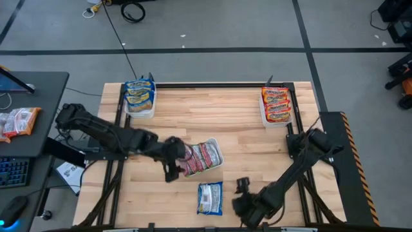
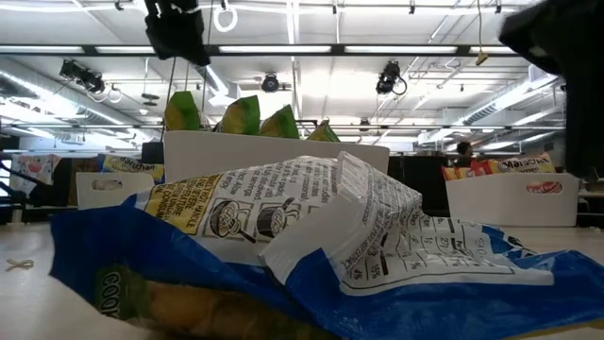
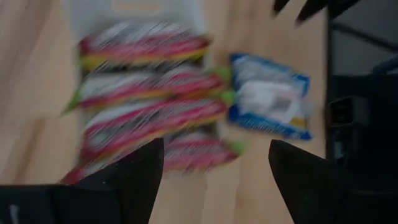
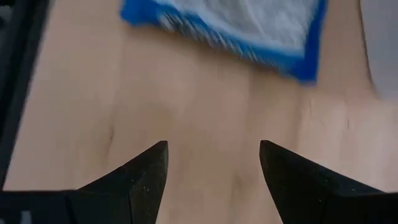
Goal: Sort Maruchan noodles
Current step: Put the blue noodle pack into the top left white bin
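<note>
Near the table's front edge, my right pincer (image 1: 243, 205), fingers apart, is beside the blue packet (image 1: 210, 197); left pincer (image 1: 175, 156) gapes over pink packets (image 1: 201, 156).

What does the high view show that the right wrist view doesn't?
Only the high view: the blue tray, the orange tray, the pink tray and the left gripper beside it. Only the right wrist view: the open right gripper over bare wood, apart from the packet. Both: the loose blue packet.
</note>
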You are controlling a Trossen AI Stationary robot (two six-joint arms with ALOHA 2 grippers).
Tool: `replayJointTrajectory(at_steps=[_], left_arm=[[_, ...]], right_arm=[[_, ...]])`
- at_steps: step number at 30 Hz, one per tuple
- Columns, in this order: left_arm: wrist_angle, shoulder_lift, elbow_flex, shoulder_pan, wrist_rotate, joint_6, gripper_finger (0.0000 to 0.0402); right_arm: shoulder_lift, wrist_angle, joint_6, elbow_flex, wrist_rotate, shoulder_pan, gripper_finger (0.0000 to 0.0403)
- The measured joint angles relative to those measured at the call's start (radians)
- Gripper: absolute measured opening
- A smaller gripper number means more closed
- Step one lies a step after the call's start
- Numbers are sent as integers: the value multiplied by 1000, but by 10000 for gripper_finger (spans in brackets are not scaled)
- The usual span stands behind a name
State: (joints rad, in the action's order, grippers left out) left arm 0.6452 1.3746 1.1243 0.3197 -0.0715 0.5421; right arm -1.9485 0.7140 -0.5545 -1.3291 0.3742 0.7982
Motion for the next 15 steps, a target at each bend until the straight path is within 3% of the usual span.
replayJointTrajectory(at_steps=[5, 10, 15], left_arm=[[-283, 2, -118, 131, -84, -3, 290], [-333, 14, -98, 296, -284, -11, 290], [-368, 35, -46, 408, -416, -42, 290]], right_arm=[[-103, -4, 190, -109, 108, 0, 258], [-169, -14, 467, -115, 171, 13, 258], [-209, -54, 566, -119, 208, 18, 258]])
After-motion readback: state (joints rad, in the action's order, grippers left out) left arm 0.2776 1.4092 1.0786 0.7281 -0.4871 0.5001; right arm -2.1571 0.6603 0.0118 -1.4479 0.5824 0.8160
